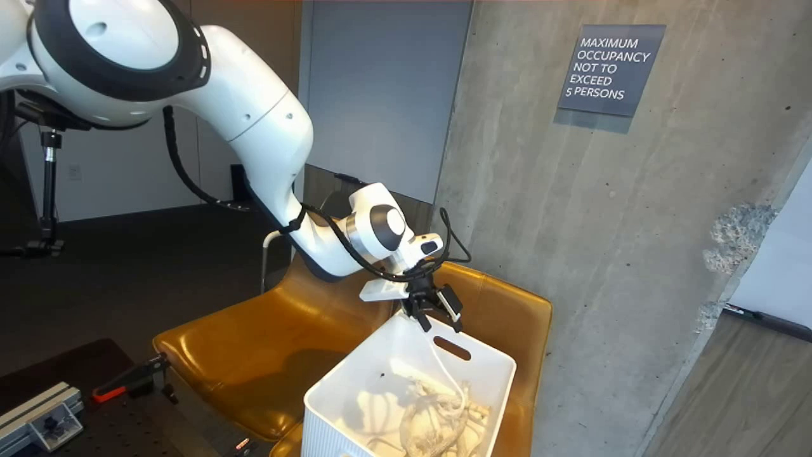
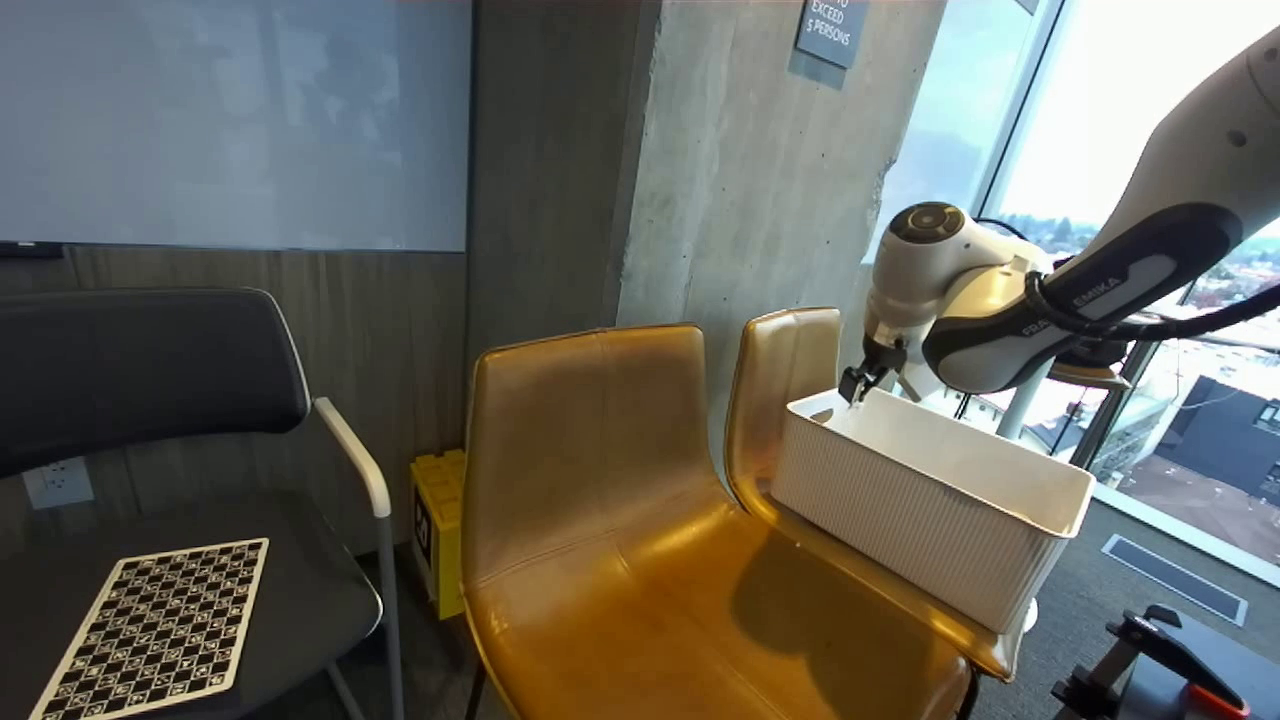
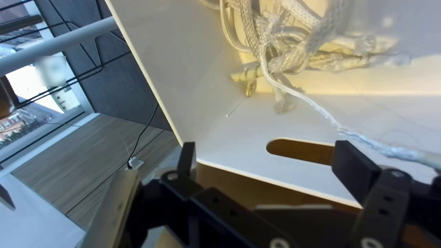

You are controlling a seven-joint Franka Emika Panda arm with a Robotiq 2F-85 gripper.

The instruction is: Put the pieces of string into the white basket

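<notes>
Evidently, little but drawing the wrist away is left to be done. From the left of the wrist view, one finger (image 3: 187, 159) of the black gripper (image 3: 267, 146) is seen against the corner of the white basket (image 3: 179, 69); next, the pieces of string (image 3: 306, 44) are found heaped inside it; past the handle slot (image 3: 298, 151), the opposite finger (image 3: 353, 168) is met, the jaws being spread wide with nothing seen pinched between them. Towards the right edge, a loose strand (image 3: 361, 137) is seen rising from the heap to beside the gripper (whether it is snagged there cannot be told). For a clean finish, the wrist (image 1: 384, 225) should probably be raised slowly, jaws spread, so the strand can be slid in; rim (image 3: 248, 170) and slot are best avoided, since the basket could be dragged across the smooth, shiny seat (image 2: 985, 643) beneath. In an exterior view, from the left, a checkered board (image 2: 160, 625) is laid on a dark chair (image 2: 140, 370), followed by a yellow box (image 2: 440, 530), a tan chair (image 2: 590, 450), a concrete pillar (image 2: 740, 200), a second tan chair (image 2: 790, 365), on which the basket is set, and a bright window (image 2: 1110, 80).
</notes>
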